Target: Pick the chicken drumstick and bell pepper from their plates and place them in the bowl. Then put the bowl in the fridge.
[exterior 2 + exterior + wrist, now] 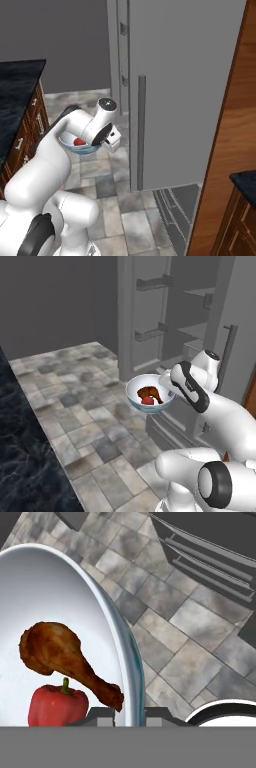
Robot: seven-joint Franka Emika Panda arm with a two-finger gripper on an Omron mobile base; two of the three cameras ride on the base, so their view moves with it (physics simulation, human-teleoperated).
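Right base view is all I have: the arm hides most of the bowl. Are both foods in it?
Observer: Yes. The drumstick and pepper both lie in the bowl.
Operator: Is the gripper on the bowl?
Observer: The gripper straddles the bowl's rim, one finger inside and one outside.
Operator: I only see a closed fridge door. Is the fridge open?
Observer: The left base view shows the fridge open, with bare shelves behind the bowl.
Operator: Is the bowl inside yet?
Observer: No, it hangs over the floor in front of the opening.
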